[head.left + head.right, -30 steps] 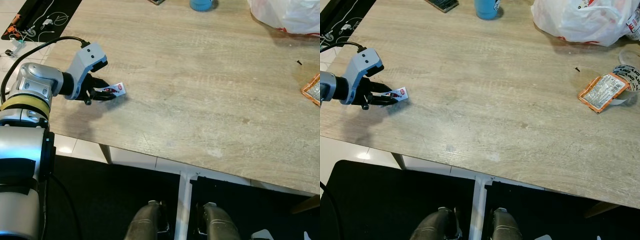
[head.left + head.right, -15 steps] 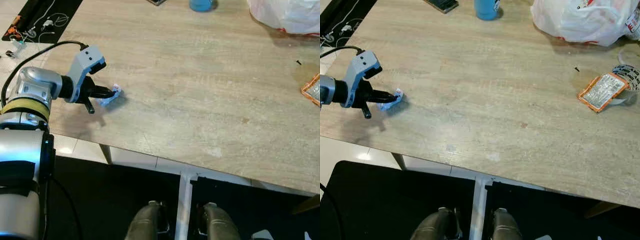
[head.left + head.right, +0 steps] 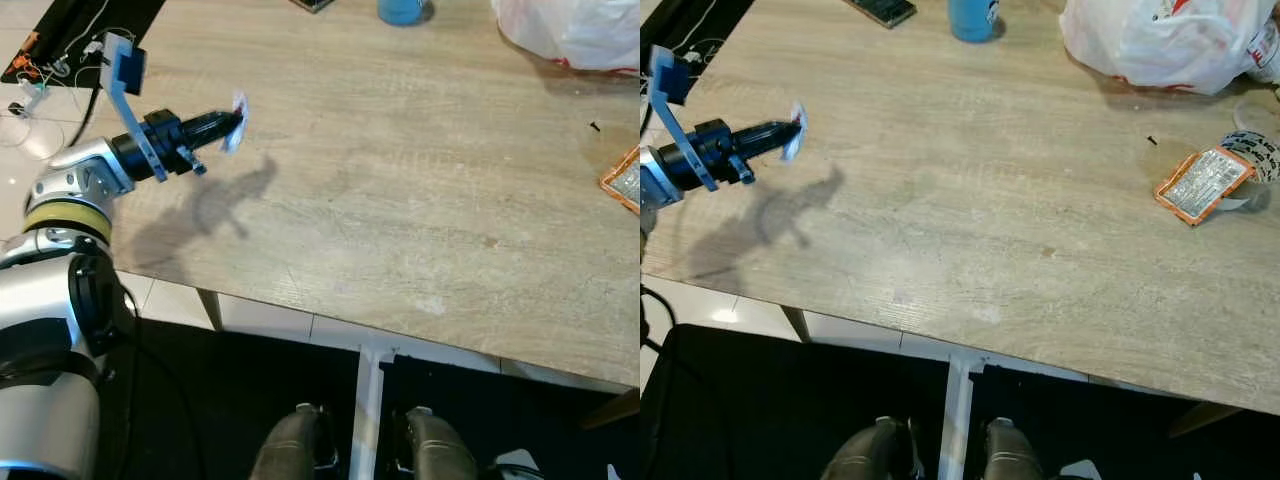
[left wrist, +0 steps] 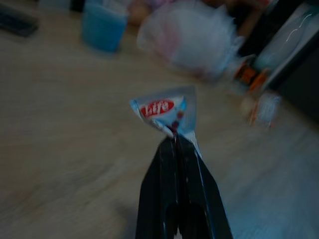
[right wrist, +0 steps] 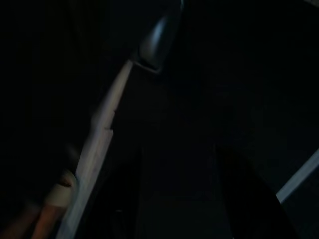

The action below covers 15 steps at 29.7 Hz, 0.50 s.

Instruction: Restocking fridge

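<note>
A pale wood-grain table (image 3: 970, 200) is seen from above, its near edge crossing the lower part of the frame above a dark floor. At the upper left, the left gripper (image 3: 228, 124) is held above the table, its shadow cast on the wood beside it. Its black fingers (image 4: 180, 189) are pressed together on a small white sachet (image 4: 167, 110) with a red label, pinched by one corner; the rest of the print is too blurred to read. A blue cup (image 3: 972, 15) and a white plastic bag (image 3: 1170, 35) are cut off by the top edge. An orange-rimmed packet (image 3: 1202, 182) lies at the right, with wide bare wood between. The right wrist view is very dark, and the state of the right gripper's jaws cannot be told.
</note>
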Motion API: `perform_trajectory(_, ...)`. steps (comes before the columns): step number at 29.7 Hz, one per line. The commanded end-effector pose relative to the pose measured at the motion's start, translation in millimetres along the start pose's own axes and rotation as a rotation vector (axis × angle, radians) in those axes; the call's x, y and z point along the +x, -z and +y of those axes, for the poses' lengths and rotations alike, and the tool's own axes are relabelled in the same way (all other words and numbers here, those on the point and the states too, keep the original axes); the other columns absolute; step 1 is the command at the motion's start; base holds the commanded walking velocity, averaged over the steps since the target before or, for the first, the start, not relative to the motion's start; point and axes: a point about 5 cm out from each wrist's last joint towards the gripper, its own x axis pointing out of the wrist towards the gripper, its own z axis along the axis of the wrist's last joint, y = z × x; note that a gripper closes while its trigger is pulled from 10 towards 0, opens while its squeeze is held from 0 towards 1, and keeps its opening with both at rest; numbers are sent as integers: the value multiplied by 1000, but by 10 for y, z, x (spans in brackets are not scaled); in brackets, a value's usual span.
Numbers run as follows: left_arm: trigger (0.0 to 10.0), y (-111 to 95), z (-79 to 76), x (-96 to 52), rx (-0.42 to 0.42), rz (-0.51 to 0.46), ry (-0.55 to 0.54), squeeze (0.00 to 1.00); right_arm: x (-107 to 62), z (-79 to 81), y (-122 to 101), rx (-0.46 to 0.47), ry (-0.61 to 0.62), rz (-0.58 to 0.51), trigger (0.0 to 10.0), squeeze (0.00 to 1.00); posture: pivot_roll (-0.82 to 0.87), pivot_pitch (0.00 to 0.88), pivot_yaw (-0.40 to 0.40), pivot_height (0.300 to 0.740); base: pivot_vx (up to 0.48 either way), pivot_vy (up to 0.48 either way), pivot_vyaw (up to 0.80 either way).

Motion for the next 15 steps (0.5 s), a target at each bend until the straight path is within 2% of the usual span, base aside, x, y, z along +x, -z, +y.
perform_trajectory(1, 10000, 162, -12, -30, -59, -63, 31, 0, -15, 86, 190, 9, -20, 74, 10000, 0, -168, 211, 90, 740, 0, 0, 0)
perform_trajectory(3, 10000, 199, -13, -30, -68, -81, 30, 0, -12, 87, 183, 11, -18, 74, 10000, 0, -168, 211, 90, 740, 0, 0, 0)
perform_trajectory(4, 10000, 305, -6, -40, -56, -69, 6, 0, -7, 87, 170, 18, -16, 72, 10000, 0, -160, 201, 88, 740, 0, 0, 0)
perform_trajectory(6, 10000, 483, 2, -64, -90, -96, -41, 0, 7, 104, 144, 21, -17, 71, 10000, 0, -158, 190, 82, 740, 0, 0, 0)
perform_trajectory(9, 10000, 612, -4, -106, -107, -139, -66, 0, 25, 132, 107, 7, -25, 71, 10000, 0, -151, 165, 81, 740, 0, 0, 0)
perform_trajectory(13, 10000, 635, -21, -113, -104, -155, -54, 0, 34, 135, 82, 8, -25, 68, 10000, 0, -142, 153, 79, 740, 0, 0, 0)
perform_trajectory(15, 10000, 552, -24, -136, -70, -198, -61, 0, 46, 131, 38, 9, -22, 64, 10000, 0, -127, 135, 78, 740, 0, 0, 0)
